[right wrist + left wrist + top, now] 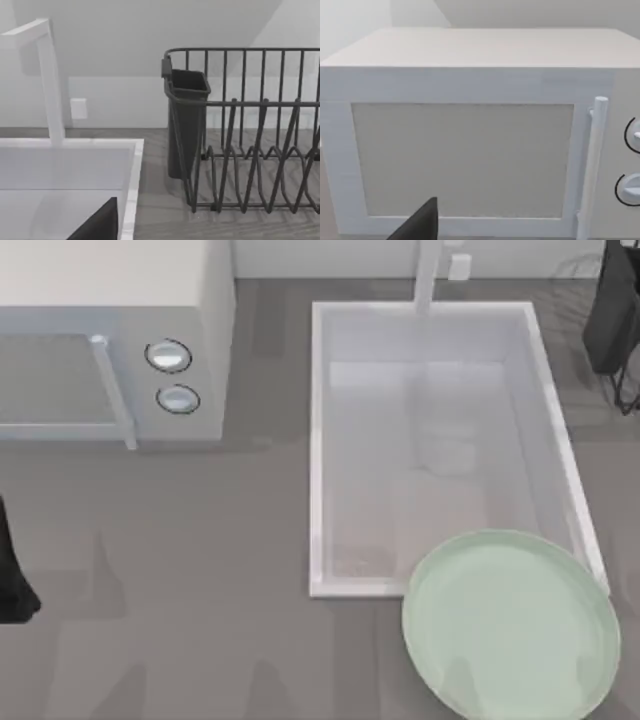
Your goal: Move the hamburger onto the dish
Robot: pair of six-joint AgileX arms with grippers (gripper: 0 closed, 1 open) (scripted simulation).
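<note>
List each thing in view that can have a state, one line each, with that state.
microwave: door shut, handle upright along the door's edge.
dish: flat on the table, nothing on it, its rim overlapping the sink's near corner.
sink: basin holds nothing I can make out.
dish rack: upright, slots hold nothing.
rack cup: upright on the rack's end.

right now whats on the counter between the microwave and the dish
In the top view, between the microwave and the dish there is bare grey counter and the near left corner of the white sink basin; nothing loose lies there.
</note>
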